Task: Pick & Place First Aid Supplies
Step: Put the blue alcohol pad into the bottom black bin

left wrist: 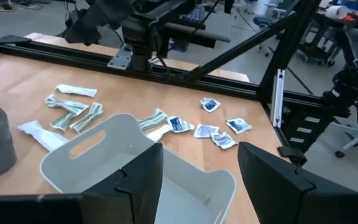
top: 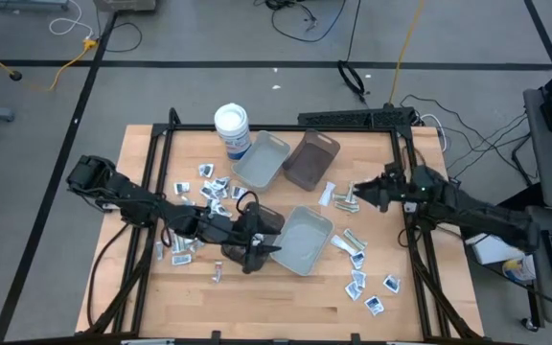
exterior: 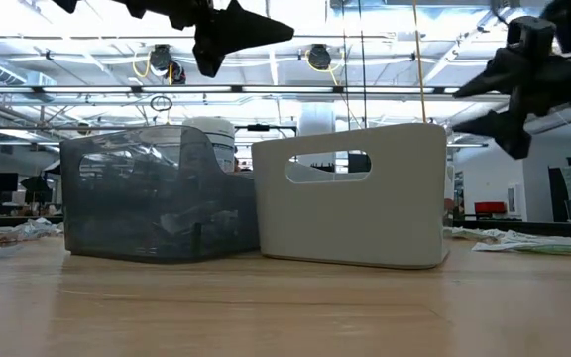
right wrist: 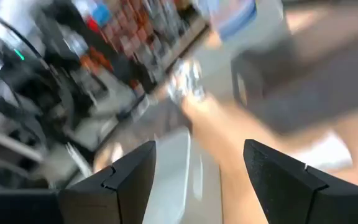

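Observation:
The first aid supplies are small white and bluish packets and pale strips lying flat on the wooden table: one cluster at the left, another at the right, also seen in the left wrist view. My left gripper hangs open by the left edge of a light grey tray, with nothing between its fingers. My right gripper is open above the table's right part, near some strips; it holds nothing.
A dark grey tray stands beside the light grey one. Farther back are a grey tray, a brown tray and a white round tub. A black frame runs along the table's sides. The near strip of wood is bare.

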You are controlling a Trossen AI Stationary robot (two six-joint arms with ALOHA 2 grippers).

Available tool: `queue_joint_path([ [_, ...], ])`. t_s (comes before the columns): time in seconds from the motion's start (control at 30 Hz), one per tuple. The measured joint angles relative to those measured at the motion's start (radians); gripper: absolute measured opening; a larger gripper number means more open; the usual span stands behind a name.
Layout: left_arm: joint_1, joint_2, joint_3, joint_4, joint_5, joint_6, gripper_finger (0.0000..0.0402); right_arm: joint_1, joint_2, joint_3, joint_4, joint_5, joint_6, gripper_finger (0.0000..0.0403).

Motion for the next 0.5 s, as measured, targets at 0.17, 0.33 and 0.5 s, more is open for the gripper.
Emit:
queue_joint_path([
  [0.17, 0.0, 0.0, 0.0, 0.0, 0.0, -0.001, 0.0214, 0.126, 0.161, 0.141, -0.206, -0.002, 0.093, 0.0238],
  [0.33, 0.0, 0.0, 0.0, 0.003, 0.027, 0.0, 0.0214, 0.258, 0.342, 0.252, -0.337, 0.001, 0.24, 0.0238],
  [0.5, 0.0, 0.0, 0.001, 0.0, 0.058, -0.001, 0.0214, 0.365, 0.501, 0.345, -0.425, 0.003, 0.397, 0.0238],
])
